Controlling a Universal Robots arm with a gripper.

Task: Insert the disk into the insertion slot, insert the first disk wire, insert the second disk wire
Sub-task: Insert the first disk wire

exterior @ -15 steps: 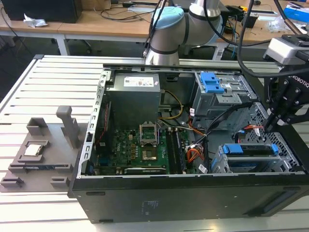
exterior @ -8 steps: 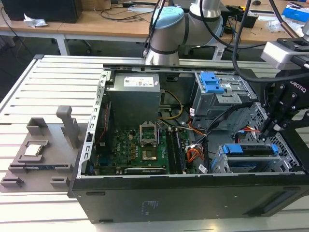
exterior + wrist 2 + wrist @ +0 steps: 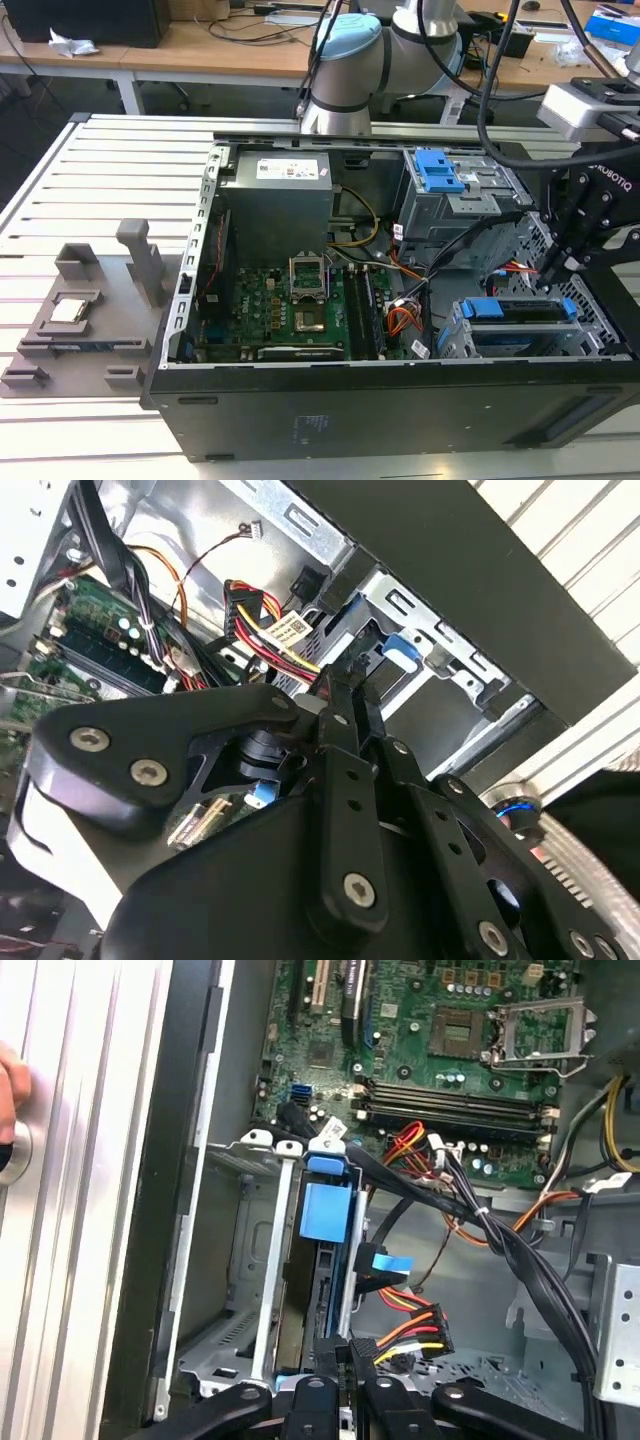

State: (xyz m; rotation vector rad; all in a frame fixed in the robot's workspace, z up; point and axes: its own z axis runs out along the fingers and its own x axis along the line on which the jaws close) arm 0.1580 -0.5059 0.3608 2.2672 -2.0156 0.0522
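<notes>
The disk (image 3: 520, 312), in its bright blue caddy (image 3: 325, 1210), sits inside the insertion slot (image 3: 455, 342), a silver perforated cage (image 3: 265, 1260) at the case's front right corner in the exterior view. My gripper (image 3: 553, 270) hangs just above the disk's rear end. In both wrist views its fingers (image 3: 345, 720) are shut together on the black connector of a red-yellow-black disk wire (image 3: 412, 1332), held at the disk's edge (image 3: 350, 680). A second disk wire with a blue plug (image 3: 385, 1265) lies loose beside the caddy.
A taller grey cage with a blue latch (image 3: 440, 170) stands behind the slot. The motherboard (image 3: 290, 310) and power supply (image 3: 275, 195) fill the case's other side. Black cable bundles (image 3: 500, 1240) cross the bay. A hand (image 3: 8, 1085) rests on the slatted table beside the case.
</notes>
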